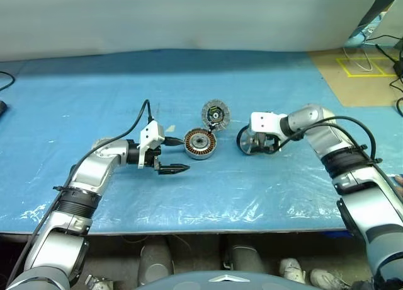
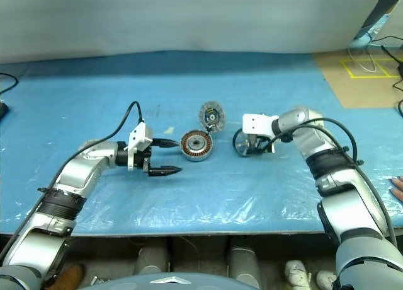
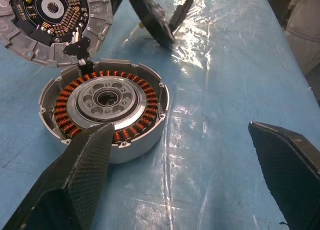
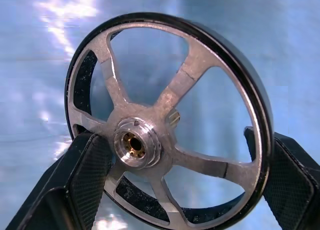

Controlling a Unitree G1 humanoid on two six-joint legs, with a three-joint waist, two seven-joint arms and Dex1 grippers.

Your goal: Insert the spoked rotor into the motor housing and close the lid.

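Carry the rotor (image 4: 135,142) from the right claw (image 1: 252,146) leftward to above the housing (image 1: 200,143), tip it from on-edge to flat, line hub over hub, and lower straight so the rim clears the copper windings; let go only once seated. Seems clamped across its dark rim in that claw, jaws set wide, upright just over the worktop (image 1: 283,195). Looks like a silver wheel: thick spokes, open gaps, brass-toned bore. Keep the left claw (image 1: 178,155), spread and empty, just left of the housing to steady it. Find the lid (image 1: 215,113) just beyond the housing, ahead-left of the right claw.
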